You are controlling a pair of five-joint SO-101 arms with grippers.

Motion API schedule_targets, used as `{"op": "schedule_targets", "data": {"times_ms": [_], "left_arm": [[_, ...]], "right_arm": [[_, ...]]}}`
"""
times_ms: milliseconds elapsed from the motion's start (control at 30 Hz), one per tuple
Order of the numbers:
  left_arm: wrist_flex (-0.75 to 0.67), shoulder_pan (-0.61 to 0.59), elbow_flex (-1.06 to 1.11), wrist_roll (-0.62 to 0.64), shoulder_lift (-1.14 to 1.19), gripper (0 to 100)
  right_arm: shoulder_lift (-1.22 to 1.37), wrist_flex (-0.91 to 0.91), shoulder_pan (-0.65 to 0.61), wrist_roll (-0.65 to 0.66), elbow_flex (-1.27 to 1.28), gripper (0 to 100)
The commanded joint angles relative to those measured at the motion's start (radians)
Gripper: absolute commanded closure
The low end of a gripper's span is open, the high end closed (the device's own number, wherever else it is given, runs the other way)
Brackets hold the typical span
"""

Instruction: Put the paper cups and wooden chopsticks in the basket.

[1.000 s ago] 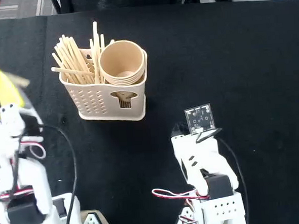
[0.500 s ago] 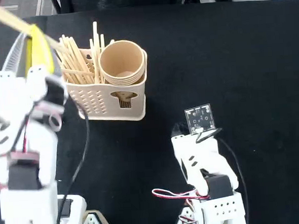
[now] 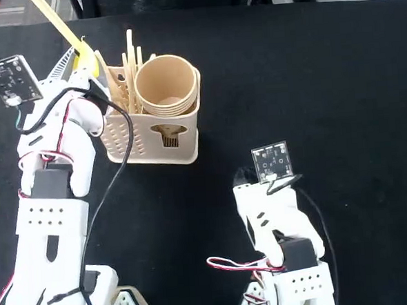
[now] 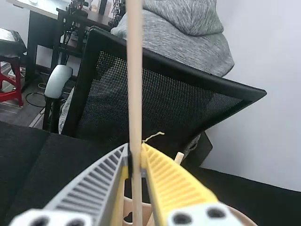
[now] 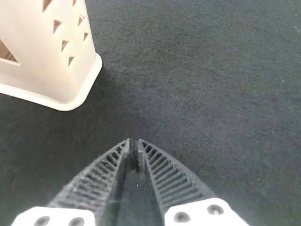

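My left gripper (image 3: 77, 49) is shut on a wooden chopstick (image 3: 54, 20) and hangs over the left end of the beige basket (image 3: 151, 138). In the left wrist view the chopstick (image 4: 134, 70) stands upright between the gripper (image 4: 135, 157) fingers. Several more chopsticks (image 3: 126, 67) stand in the basket's left part. A stack of paper cups (image 3: 166, 85) sits in its right part. My right gripper (image 5: 134, 143) is shut on nothing, low over the black table near the basket's corner (image 5: 47, 47).
The black table (image 3: 337, 82) stretches bare to the right of the basket. The right arm (image 3: 276, 217) rests folded at the front, a little right of the middle. A mesh office chair (image 4: 155, 99) stands behind the table.
My left arm has come down from the front left and swung toward the basket, carrying the chopstick over its left end. The right arm has kept still.
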Motion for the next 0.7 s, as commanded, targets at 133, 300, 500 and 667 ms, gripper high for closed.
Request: {"op": "schedule_targets", "data": {"times_ms": [133,300,500,667], "left_arm": [[-0.009,0.007,-0.008,-0.025,0.003,97],[0.055,0.007,-0.016,-0.044,-0.003,86],[0.199,0.007,-0.111,0.0,0.0,82],[0.226,0.005,-0.15,0.0,-0.008,82]], "right_arm": [[-0.012,0.005,0.011,0.006,-0.001,98.4],[-0.012,0.005,0.011,0.006,-0.001,98.4],[-0.012,0.005,0.011,0.006,-0.001,98.4],[-0.012,0.005,0.011,0.006,-0.001,98.4]]}}
